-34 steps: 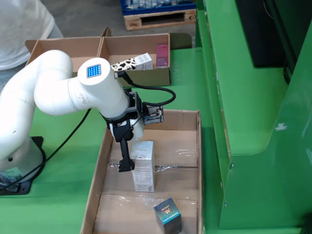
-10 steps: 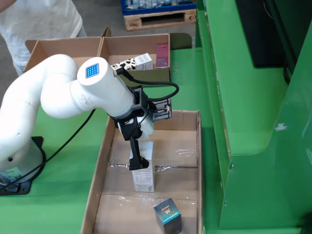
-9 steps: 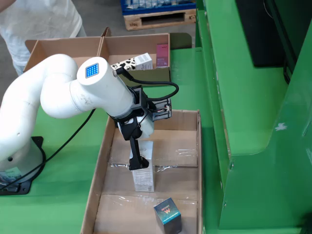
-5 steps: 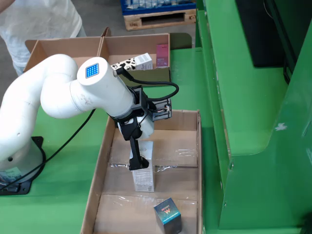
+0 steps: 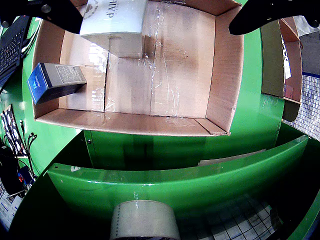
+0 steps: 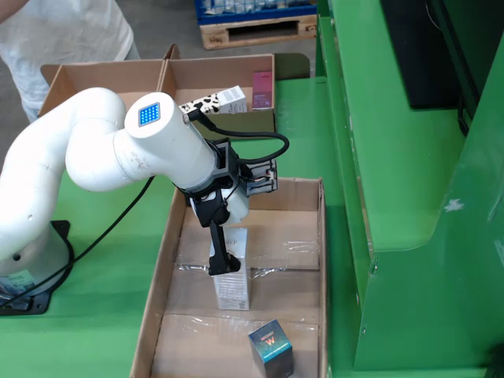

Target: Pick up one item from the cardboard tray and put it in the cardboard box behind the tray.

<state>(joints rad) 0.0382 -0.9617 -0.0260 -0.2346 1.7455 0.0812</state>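
Gripper [image 6: 224, 264] open at the tall white rectangular carton [image 6: 233, 277], black fingers [image 6: 214, 244] spread wide apart at its upper part — carton upright, base seemingly on the floor of the long shallow cardboard tray [image 6: 321, 260]; same carton at top left in the gripper-mounted view [image 5: 114, 17]. Small dark-blue box [image 6: 271, 347] near it toward the tray's front end, apart from the carton. Cardboard box [image 6: 220, 67] beyond the tray's far end, holding a cow-patterned carton [image 6: 213, 101] and a pink packet [image 6: 262, 88].

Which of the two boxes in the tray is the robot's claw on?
The white box: the gripper is at its top. The blue box stands apart, nearer the camera.
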